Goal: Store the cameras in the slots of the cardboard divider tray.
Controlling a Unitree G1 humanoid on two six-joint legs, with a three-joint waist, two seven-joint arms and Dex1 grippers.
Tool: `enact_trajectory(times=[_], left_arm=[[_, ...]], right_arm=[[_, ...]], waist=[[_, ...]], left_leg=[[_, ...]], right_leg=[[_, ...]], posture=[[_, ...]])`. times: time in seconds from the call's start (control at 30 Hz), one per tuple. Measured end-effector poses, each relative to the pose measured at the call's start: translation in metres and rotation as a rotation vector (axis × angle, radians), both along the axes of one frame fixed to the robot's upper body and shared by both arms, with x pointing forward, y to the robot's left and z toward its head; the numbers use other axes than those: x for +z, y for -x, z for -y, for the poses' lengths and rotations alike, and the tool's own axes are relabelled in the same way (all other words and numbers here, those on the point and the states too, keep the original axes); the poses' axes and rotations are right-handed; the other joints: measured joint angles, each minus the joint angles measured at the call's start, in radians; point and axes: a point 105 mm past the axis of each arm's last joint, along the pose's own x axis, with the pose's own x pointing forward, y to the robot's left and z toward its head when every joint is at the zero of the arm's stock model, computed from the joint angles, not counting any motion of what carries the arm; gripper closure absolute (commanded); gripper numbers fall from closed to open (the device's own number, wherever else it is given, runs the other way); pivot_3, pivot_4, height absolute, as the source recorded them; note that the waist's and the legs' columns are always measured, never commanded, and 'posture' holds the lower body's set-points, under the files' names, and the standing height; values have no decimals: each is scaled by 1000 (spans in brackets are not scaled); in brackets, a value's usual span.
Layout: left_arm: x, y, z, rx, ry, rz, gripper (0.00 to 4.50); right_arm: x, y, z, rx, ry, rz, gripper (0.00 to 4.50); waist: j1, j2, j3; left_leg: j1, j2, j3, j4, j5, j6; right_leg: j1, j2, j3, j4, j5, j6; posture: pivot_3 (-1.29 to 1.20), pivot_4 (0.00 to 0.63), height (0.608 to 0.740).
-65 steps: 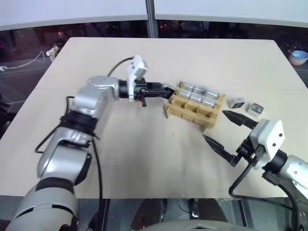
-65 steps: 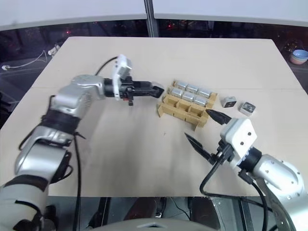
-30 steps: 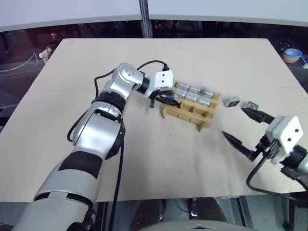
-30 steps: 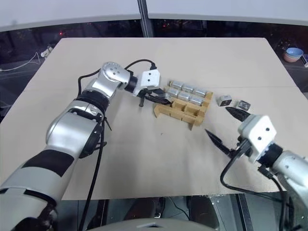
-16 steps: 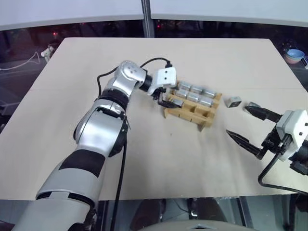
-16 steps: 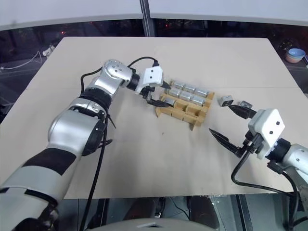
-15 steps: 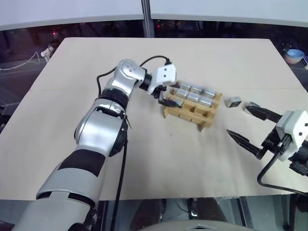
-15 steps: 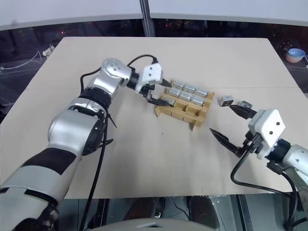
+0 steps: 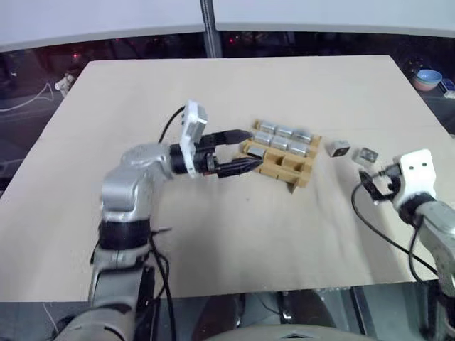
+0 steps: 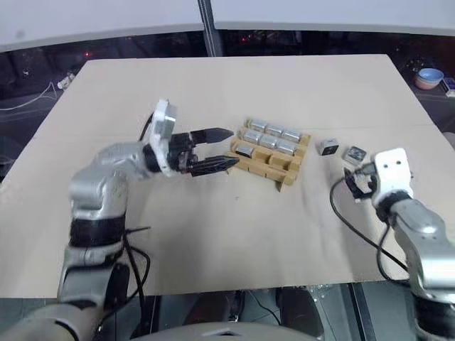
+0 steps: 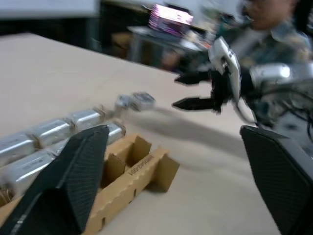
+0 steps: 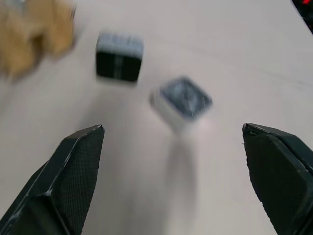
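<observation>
One table [image 9: 213,256] and one cardboard tray [image 9: 283,158] at its middle are seen. Seven cameras [image 9: 283,137] are counted inside, two cameras [image 9: 352,151] loose at right. The left gripper [image 9: 247,150] has been withdrawn, now wide; the right gripper [image 12: 171,161] is wide.

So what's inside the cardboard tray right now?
The tray holds silver cameras filling its two far rows, plus one at the left end of the near row. The other near slots look empty, though their walls hide the bottoms.
</observation>
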Motion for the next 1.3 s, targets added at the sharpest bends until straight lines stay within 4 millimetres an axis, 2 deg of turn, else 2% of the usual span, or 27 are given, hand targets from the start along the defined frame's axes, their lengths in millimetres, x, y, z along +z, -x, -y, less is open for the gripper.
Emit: enact_trajectory(times=[0.13,0.37,0.77,0.9,1.0,1.03,1.17,1.27,1.3], left_arm=[[-5,27,-16,75,-12,-9,34],[-13,49,-28,98,-62,-25,34],[-14,62,-36,72,-118,53,34],[-11,65,-36,49,-130,90,0],[-11,66,-36,36,-139,99,0],[-11,66,-36,34,-139,101,0],[-12,69,-33,-2,-142,90,0],[-11,67,-30,3,-111,47,0],[-10,63,-29,20,-83,6,0]], right_arm=[[-8,-19,0,-119,-46,-8,0],[-25,-36,-1,-237,-96,-44,0],[-32,-55,5,-324,-155,-26,0],[-35,-56,5,-329,-159,-29,1157],[-36,-57,4,-323,-163,-28,2424],[-36,-57,5,-323,-163,-28,2551],[-36,-54,8,-308,-127,-33,2550],[-34,-37,10,-185,-6,-16,2550],[-28,-28,4,-82,48,7,2550]], waist=[[3,2,-2],[-1,3,-3],[-4,4,-3],[-4,4,-3],[-4,4,-3],[-4,4,-3],[-2,4,-3],[3,4,-3],[3,5,-2]], left_leg=[[1,0,2,-1,0,0],[1,0,2,-1,0,-1],[1,0,3,-3,0,-1],[1,0,3,-3,0,-1],[1,0,3,-3,0,-1],[1,0,3,-3,0,-1],[1,0,3,-3,0,0],[0,0,1,-4,0,0],[-1,0,1,-4,0,0]], right_leg=[[-1,0,1,1,0,0],[-1,1,2,1,0,0],[-1,1,3,0,0,0],[-1,1,3,0,0,0],[-1,1,3,0,0,0],[-1,1,3,0,0,0],[-1,0,3,0,0,0],[-1,0,0,-3,0,0],[-1,0,0,-4,0,0]], posture=[[0,150,740],[0,150,740],[0,150,740],[0,150,740],[0,150,740],[0,150,740],[0,150,740],[0,150,740],[0,150,740]])
